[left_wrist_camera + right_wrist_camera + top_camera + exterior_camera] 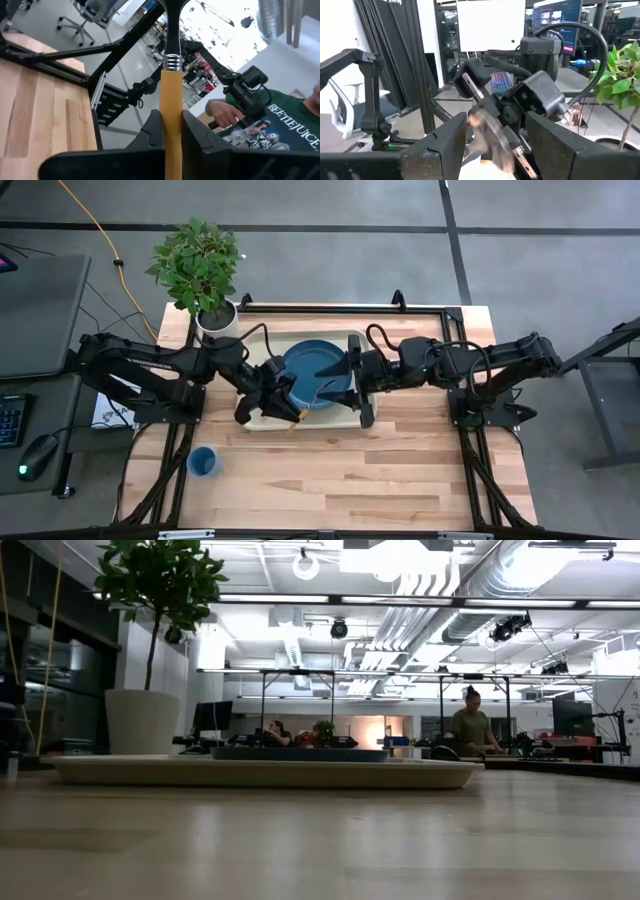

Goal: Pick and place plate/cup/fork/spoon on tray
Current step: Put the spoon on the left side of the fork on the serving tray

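The left gripper point(172, 135) is clamped on an orange handle point(171, 110) that runs up to a ribbed silver collar; its working end is only a blur, so I can't say whether this is the fork or the spoon. From above, that gripper point(272, 392) hangs over the tray's point(262, 421) seven o'clock corner, the handle's tip poking out at about five o'clock from it point(294, 420).

Facing it, the right gripper point(492, 131) has something blurred and silvery between its part-open fingers point(451, 132), probably the head of the same utensil, though I can't make it out. It sits at the plate's three o'clock side point(352, 375).

The plate point(318, 372) already lies on the tray. The cup point(203, 462) stands well apart on the bare wood, at about seven o'clock from the tray.

To my eye the step in hand is passing the utensil from the left gripper to the right. The left arm would do well to hold the handle still until the right gripper has closed on the utensil, then let go gently. With both wrists this close, one arm should finish and clear before the other moves. The cup remains after that.
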